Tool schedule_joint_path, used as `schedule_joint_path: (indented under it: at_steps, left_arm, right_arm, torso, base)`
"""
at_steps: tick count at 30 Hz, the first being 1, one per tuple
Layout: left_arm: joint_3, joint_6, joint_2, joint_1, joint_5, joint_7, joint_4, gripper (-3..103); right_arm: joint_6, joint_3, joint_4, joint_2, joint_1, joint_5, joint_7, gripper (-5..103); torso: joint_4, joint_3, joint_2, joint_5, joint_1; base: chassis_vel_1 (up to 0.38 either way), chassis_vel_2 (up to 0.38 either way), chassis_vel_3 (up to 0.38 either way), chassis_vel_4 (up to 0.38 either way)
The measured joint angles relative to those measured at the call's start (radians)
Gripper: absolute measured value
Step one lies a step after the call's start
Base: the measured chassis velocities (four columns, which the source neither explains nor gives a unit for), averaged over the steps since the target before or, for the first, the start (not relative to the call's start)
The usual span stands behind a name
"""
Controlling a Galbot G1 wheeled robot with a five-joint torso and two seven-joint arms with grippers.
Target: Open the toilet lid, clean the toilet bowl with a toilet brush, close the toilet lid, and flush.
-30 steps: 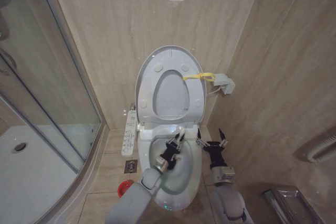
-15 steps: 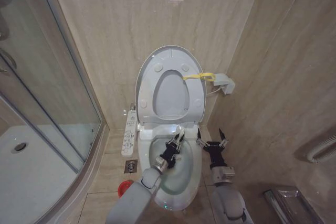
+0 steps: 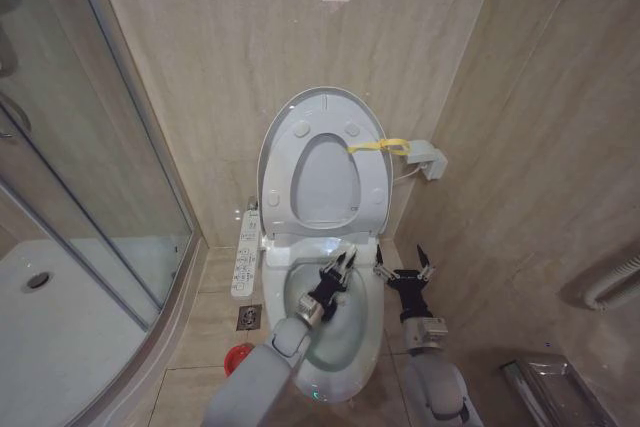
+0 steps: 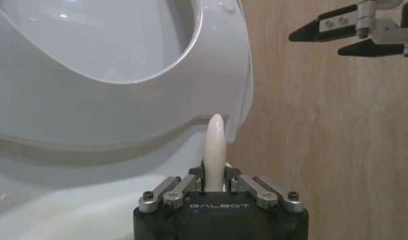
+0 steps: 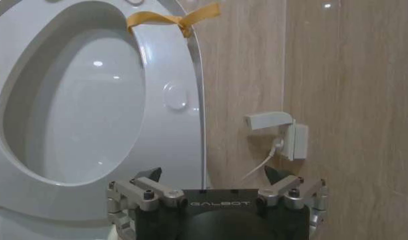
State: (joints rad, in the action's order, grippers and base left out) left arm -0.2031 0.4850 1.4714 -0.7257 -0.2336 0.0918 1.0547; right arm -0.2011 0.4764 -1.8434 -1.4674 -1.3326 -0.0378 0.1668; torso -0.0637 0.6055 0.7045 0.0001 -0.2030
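The toilet lid [image 3: 325,109] stands raised against the wall, with the ring seat [image 3: 288,187] up against it and a yellow strap [image 3: 382,145] at its right edge. Below it the toilet bowl [image 3: 350,339] is uncovered. My left gripper [image 3: 338,269] reaches into the bowl's back part, shut on the toilet brush's slim white handle [image 4: 214,142]. The brush head is hidden under the arm. The red holder [image 3: 238,357] sits on the floor left of the bowl. My right gripper [image 3: 403,267] hangs open and holding nothing, just right of the bowl's rim.
A button panel [image 3: 246,252] runs along the toilet's left side, with a floor drain [image 3: 250,317] beside it. The glass shower door [image 3: 100,157] and white shower tray [image 3: 60,322] fill the left. A wall socket [image 5: 288,139] sits right of the lid. A metal rack [image 3: 550,387] lies at bottom right.
My left gripper, with the brush handle in it, has edged slightly toward the back right of the bowl. The right arm has not moved.
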Motion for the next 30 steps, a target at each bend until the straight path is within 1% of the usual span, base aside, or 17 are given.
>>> schedule_joint_path:
  at_steps: [1, 3, 4, 7, 9, 10, 13, 16, 18, 20, 21, 24, 26, 30]
  left_arm:
    - [-0.004, -0.010, -0.002, 0.000, -0.008, 0.000, 0.029, 19]
    - [-0.005, -0.012, -0.002, 0.001, -0.010, 0.000, 0.041, 19]
    - [-0.005, -0.016, 0.001, 0.004, -0.011, -0.001, 0.059, 19]
    - [-0.005, -0.016, 0.009, 0.006, -0.011, -0.002, 0.066, 19]
    - [-0.002, -0.010, 0.015, 0.004, -0.007, -0.001, 0.038, 19]
    - [0.004, 0.000, 0.017, 0.000, 0.001, 0.003, 0.007, 19]
    - [0.017, 0.016, 0.017, -0.006, 0.013, 0.010, -0.026, 19]
    - [0.028, 0.027, 0.015, -0.013, 0.016, 0.012, -0.021, 19]
    - [0.027, 0.016, 0.004, -0.028, 0.009, 0.003, 0.041, 19]
    - [0.010, -0.002, -0.008, -0.041, 0.003, -0.013, 0.144, 19]
    - [0.010, -0.002, -0.008, -0.041, 0.003, -0.013, 0.144, 19]
    - [-0.020, -0.020, -0.021, -0.061, 0.005, -0.020, 0.257, 19]
    - [-0.031, -0.026, -0.022, -0.070, 0.005, -0.017, 0.287, 19]
    - [-0.031, -0.024, -0.015, -0.073, 0.007, -0.014, 0.281, 19]
  right_arm:
    - [0.000, 0.000, 0.000, 0.000, 0.000, 0.000, 0.000, 100]
    - [0.000, 0.000, 0.000, 0.000, 0.000, 0.000, 0.000, 100]
    - [0.000, 0.000, 0.000, 0.000, 0.000, 0.000, 0.000, 100]
    - [0.000, 0.000, 0.000, 0.000, 0.000, 0.000, 0.000, 100]
    - [0.000, 0.000, 0.000, 0.000, 0.000, 0.000, 0.000, 100]
    - [0.000, 0.000, 0.000, 0.000, 0.000, 0.000, 0.000, 100]
    - [0.000, 0.000, 0.000, 0.000, 0.000, 0.000, 0.000, 100]
    - [0.000, 0.000, 0.000, 0.000, 0.000, 0.000, 0.000, 100]
    - [0.000, 0.000, 0.000, 0.000, 0.000, 0.000, 0.000, 100]
    - [0.000, 0.000, 0.000, 0.000, 0.000, 0.000, 0.000, 100]
    - [0.000, 0.000, 0.000, 0.000, 0.000, 0.000, 0.000, 100]
    - [0.000, 0.000, 0.000, 0.000, 0.000, 0.000, 0.000, 100]
    - [0.000, 0.000, 0.000, 0.000, 0.000, 0.000, 0.000, 100]
    - [0.000, 0.000, 0.000, 0.000, 0.000, 0.000, 0.001, 100]
  torso:
    - [-0.0002, 0.000, 0.000, 0.0002, 0.000]
    - [-0.0002, 0.000, 0.000, 0.0000, 0.000]
    - [-0.0007, 0.000, 0.000, -0.0001, 0.000]
    - [-0.0008, 0.000, 0.000, -0.0001, 0.000]
    - [-0.0008, 0.000, 0.000, -0.0001, 0.000]
    - [-0.0004, 0.000, 0.000, -0.0001, 0.000]
    - [0.0001, 0.000, 0.000, 0.0000, 0.000]
    - [-0.0003, 0.000, 0.000, -0.0002, 0.000]
    - [-0.0001, 0.000, 0.000, 0.0000, 0.000]
    - [-0.0007, 0.000, 0.000, -0.0001, 0.000]
    - [-0.0007, 0.000, 0.000, -0.0001, 0.000]
    - [-0.0006, 0.000, 0.000, 0.0000, 0.000]
    - [-0.0006, 0.000, 0.000, -0.0001, 0.000]
    - [-0.0002, 0.000, 0.000, 0.0000, 0.000]
  base:
    - [0.000, 0.000, 0.000, 0.000]
    - [0.000, 0.000, 0.000, 0.000]
    - [0.000, 0.000, 0.000, 0.000]
    - [0.000, 0.000, 0.000, 0.000]
    - [0.000, 0.000, 0.000, 0.000]
    - [0.000, 0.000, 0.000, 0.000]
    - [0.000, 0.000, 0.000, 0.000]
    - [0.000, 0.000, 0.000, 0.000]
    - [0.000, 0.000, 0.000, 0.000]
    - [0.000, 0.000, 0.000, 0.000]
    - [0.000, 0.000, 0.000, 0.000]
    - [0.000, 0.000, 0.000, 0.000]
    - [0.000, 0.000, 0.000, 0.000]
    - [0.000, 0.000, 0.000, 0.000]
